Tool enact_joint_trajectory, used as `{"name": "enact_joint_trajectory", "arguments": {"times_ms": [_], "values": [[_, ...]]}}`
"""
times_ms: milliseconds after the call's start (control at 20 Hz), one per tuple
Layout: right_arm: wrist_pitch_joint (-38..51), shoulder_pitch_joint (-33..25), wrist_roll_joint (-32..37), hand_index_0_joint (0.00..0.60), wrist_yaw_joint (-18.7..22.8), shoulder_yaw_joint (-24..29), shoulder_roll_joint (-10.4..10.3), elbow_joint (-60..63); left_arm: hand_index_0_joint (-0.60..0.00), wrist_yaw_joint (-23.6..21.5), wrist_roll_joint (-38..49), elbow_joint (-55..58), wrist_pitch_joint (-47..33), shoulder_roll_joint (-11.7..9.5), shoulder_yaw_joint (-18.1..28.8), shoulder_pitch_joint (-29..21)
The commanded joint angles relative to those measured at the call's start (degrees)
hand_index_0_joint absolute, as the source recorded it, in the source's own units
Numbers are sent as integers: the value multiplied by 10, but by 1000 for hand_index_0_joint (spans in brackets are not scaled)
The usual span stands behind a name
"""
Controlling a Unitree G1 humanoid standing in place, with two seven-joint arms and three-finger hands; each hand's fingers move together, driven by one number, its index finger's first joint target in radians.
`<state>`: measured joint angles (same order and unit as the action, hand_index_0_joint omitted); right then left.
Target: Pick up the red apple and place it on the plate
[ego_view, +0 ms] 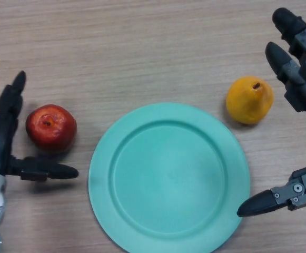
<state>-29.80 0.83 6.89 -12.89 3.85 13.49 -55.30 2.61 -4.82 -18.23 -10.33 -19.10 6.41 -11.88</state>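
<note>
Two black hands flank a green plate (168,176) on a wooden table (142,52). Nearest the camera, at the plate's lower right rim, the thumb of the right hand (300,79) reaches in from the right, its tip over or touching the plate's edge; which, I cannot tell. On the opposite side, left of the plate, the left hand (0,137) is spread wide: its thumb lies level, pointing toward the plate and stopping just short of the rim, while its fingers (11,95) stretch straight away from the camera.

The red apple (51,126) sits on the table left of the plate, close to the rim but apart from it, stem dimple up. It lies in the crook of the left hand, just beyond the thumb and just to the plate side of the fingers. Nothing is curled round it; whether the thumb brushes its near side is hard to tell.

Beyond the plate's upper right rim lies a yellow pear (249,100), off the plate. Farther right, the right hand's fingers stand straight and spread, apart from the pear and holding nothing.
</note>
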Motion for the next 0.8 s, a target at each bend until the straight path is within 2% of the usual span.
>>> {"name": "enact_joint_trajectory", "arguments": {"times_ms": [50,150,200,250,300,350,400,450,500,550,750,800], "values": [[63,-4,-1,0,13,10,5,-44,0,-31,-63,-8,-125,-27,18,-24],[63,-3,0,0,14,12,6,-45,-200,-36,-71,-13,-127,-26,17,-25],[67,-1,2,0,14,13,8,-46,-149,-44,-76,-17,-127,-25,17,-29],[71,3,5,0,13,17,11,-46,-49,-49,-71,-17,-126,-23,16,-32],[74,5,6,0,13,19,13,-47,-101,-50,-67,-16,-123,-21,16,-34],[75,6,6,0,12,19,13,-47,-199,-50,-65,-15,-122,-22,17,-34],[77,8,7,0,11,21,13,-47,-350,-49,-62,-12,-119,-22,18,-33],[78,10,9,0,11,24,13,-47,-449,-50,-64,-11,-117,-24,19,-33],[80,12,11,100,12,25,13,-47,-516,-52,-67,-10,-117,-25,19,-33],[86,18,17,2,15,29,16,-47,-598,-60,-82,-8,-121,-30,23,-29],[91,25,26,0,23,32,25,-47,-600,-62,-73,60,-95,-36,43,-9],[95,28,29,0,27,32,28,-47,-600,-80,-90,80,-100,-38,50,-6]]}}
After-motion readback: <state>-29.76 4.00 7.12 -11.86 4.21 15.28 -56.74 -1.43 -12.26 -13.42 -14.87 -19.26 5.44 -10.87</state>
